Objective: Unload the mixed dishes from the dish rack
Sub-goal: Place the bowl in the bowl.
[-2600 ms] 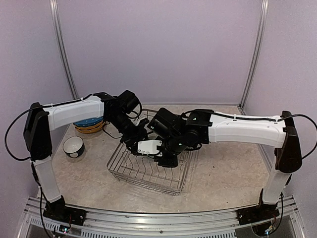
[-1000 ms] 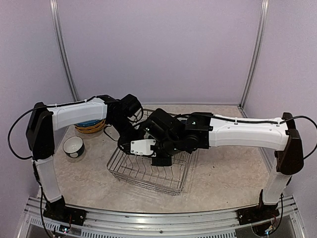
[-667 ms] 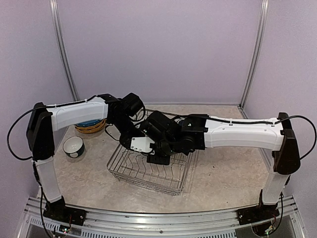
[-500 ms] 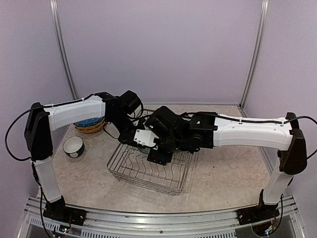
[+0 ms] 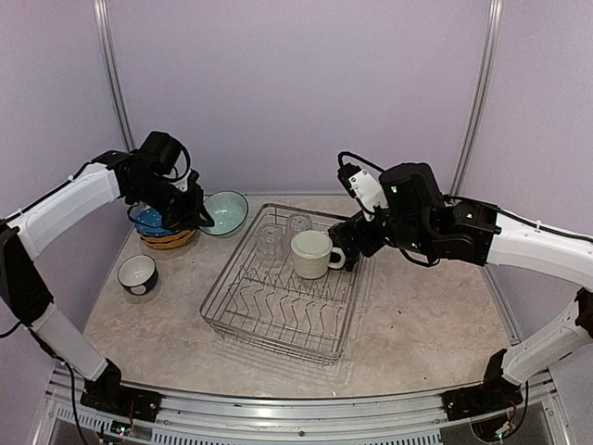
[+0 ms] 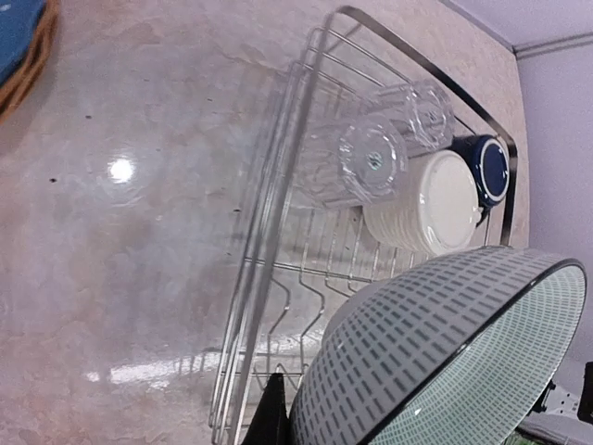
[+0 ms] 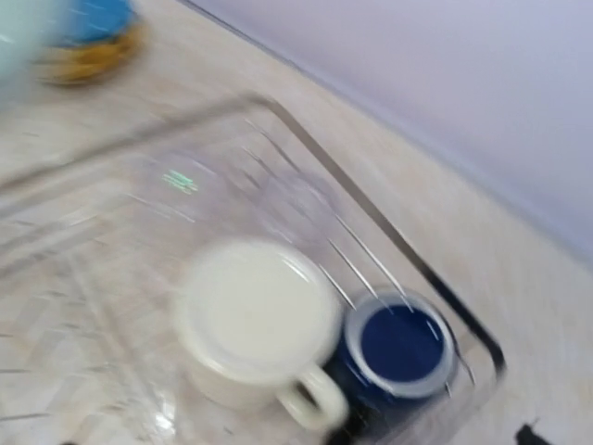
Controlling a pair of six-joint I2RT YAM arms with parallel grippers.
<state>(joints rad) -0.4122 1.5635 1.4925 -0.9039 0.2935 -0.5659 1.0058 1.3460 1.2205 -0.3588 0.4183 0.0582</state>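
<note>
Half a second ago both arms crowded over the middle of the dish rack (image 5: 269,336) and hid its contents; now they have drawn apart and the rack stands exposed. The left gripper (image 5: 201,219) has swung out past the rack's far-left corner with the teal-and-white bowl (image 5: 226,211), its fingers pinched on the rim, one dark fingertip (image 6: 275,417) showing under the bowl's patterned wall in the left wrist view. The bowl appears to be held off the table (image 5: 435,324), between that corner and the stack of plates (image 5: 167,234) further left of the rack. The right gripper (image 5: 354,243) has pulled back to the rack's right side, just beside the handle of the cream mug (image 5: 311,253); its own view is motion-blurred, but its fingers are spread, and it seems to hold nothing. So one more dish is out. Inside the rack's far end remain the cream mug, the navy mug (image 6: 486,167) touching it toward the rack's far-right corner, and two glass tumblers (image 5: 269,239) just left of them. A small dark bowl, white inside (image 5: 137,273), already sits left of the rack.
</note>
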